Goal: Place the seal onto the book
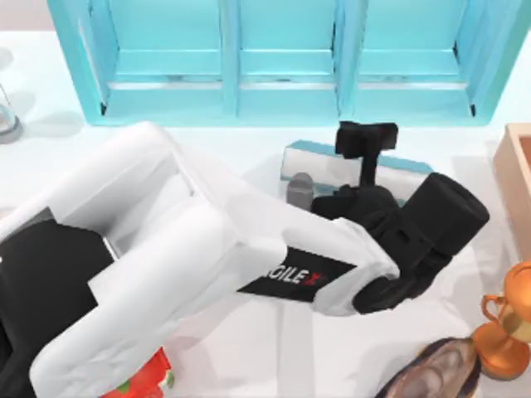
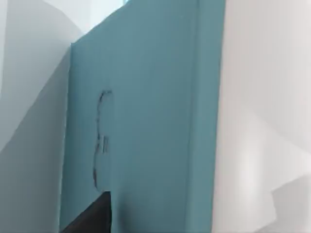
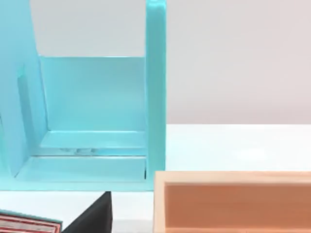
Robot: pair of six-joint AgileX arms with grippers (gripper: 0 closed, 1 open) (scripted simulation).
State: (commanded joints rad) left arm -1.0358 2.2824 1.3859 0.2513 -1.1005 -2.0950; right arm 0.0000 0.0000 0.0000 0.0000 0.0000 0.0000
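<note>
My left claw [image 1: 366,149] hangs over the thick teal-blue hardcover book [image 1: 315,162], which stands on edge on the white table just in front of the turquoise shelf unit [image 1: 282,58], right of centre. Clenched or released? I cannot tell; my own black wrist hides it from above. The wrist camera looks straight onto the plain teal cover, very close, with one faint dark outline on it.

Where is the seal? Hard to call. A small greyish upright stub [image 1: 300,189] stands at the book's near-left edge, touching my forearm's shadow. I cannot say whether that is the seal, nor whether it rests on the book or just beside it.

The dangers from here, as I judge them:
- If that stub is the seal, it sits close to the edge, and a brush from my bulky forearm could tip it off.
- If I am holding the seal, letting go tilted could topple it.
- The shelf is near on the far side, so a careless lift could clip it.

My right arm idles off to the right, by the pale wooden box [image 1: 518,191].
</note>
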